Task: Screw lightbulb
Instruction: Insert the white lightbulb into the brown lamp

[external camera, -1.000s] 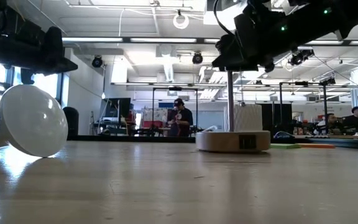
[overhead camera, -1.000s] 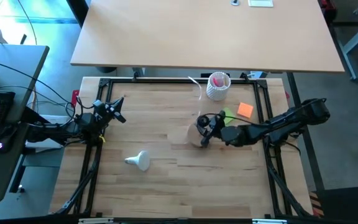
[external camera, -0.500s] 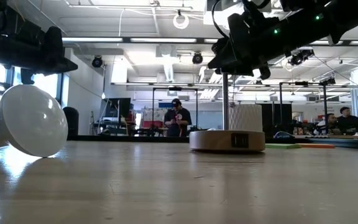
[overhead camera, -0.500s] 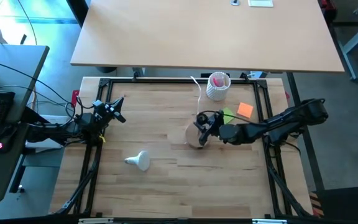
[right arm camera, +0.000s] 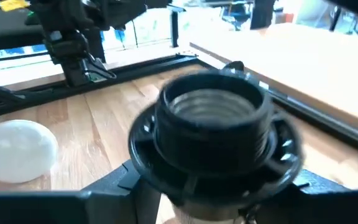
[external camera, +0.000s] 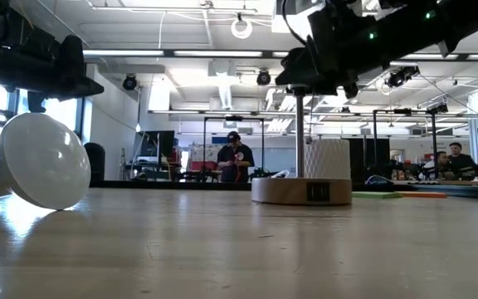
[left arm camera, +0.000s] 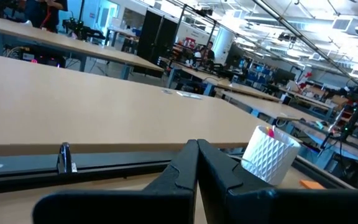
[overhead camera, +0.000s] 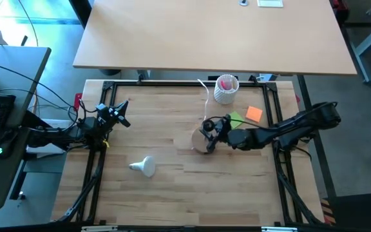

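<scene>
Directly at the right gripper (overhead camera: 206, 133) sits the round wooden disc stand with its black threaded socket (right arm camera: 213, 118); the gripper is at the socket, its dark fingers (right arm camera: 114, 186) on either side below the collar. Whether the fingers grip the socket or have let go cannot be told. Low view shows the wooden disc stand (external camera: 300, 190) flat on the light wooden desk (overhead camera: 166, 193), with the right gripper (external camera: 322, 58) above it at the top of the post.

Beyond the right gripper, toward the desk's far edge, stands a white perforated cup with pink contents (overhead camera: 225, 89). Beside the right arm lie a green paper square (overhead camera: 237, 119) and an orange paper square (overhead camera: 254, 114), just beside each other.

Well apart from the right gripper, toward the left arm's side and nearer the front edge, the small white lightbulb (overhead camera: 143, 166) lies on its side on the desk, touched by neither gripper. It fills the near left of the low view (external camera: 36, 162).

Left gripper (overhead camera: 122, 111) waits at the desk's left edge, fingers (left arm camera: 197, 168) pressed together, empty.
</scene>
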